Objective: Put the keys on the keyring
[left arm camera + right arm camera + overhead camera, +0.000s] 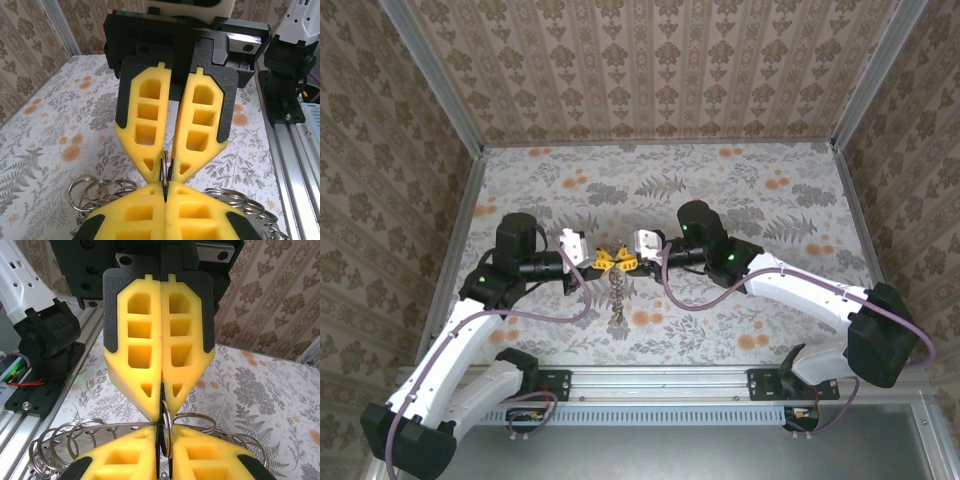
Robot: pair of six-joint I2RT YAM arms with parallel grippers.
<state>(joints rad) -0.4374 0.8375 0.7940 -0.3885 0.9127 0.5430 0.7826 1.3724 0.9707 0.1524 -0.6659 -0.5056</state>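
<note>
Everything here is placed from one steel split ring, which stands on edge where the two grippers meet nose to nose. The left gripper comes at it from one side with its yellow fingers pressed flat together, clenched on the ring's rim. The right gripper faces it from the opposite side. Its own fingers stand a sliver apart in a narrow V with the ring's wire in the gap, and I cannot tell whether they pinch it or merely bracket it.

The split ring is one link of the keyring, a linked strand that trails from it toward the arm bases in the overhead view. Whether the strand hangs free or rests on the floral tablecloth I cannot tell.

The likeliest failure is slip. Thin round wire between soft flat pads has little to hold it, and the strand's weight pulls on that one pinch. If the right jaws are slack, the ring could pivot in the left grip or drop out. The neighbouring loops sit just beside the fingertips on both sides of the split ring, so a sideways move could snag them.

- **Grippers:** two.
- **Pinched ring:** one.
- **Loops on one side of it**: at least four.
- **Loops on the other side**: at least three, though both sides overlap too much for an exact count.
- **Keys:** the dark clump at the strand's far end is too small to tell, so I give no number.
</note>
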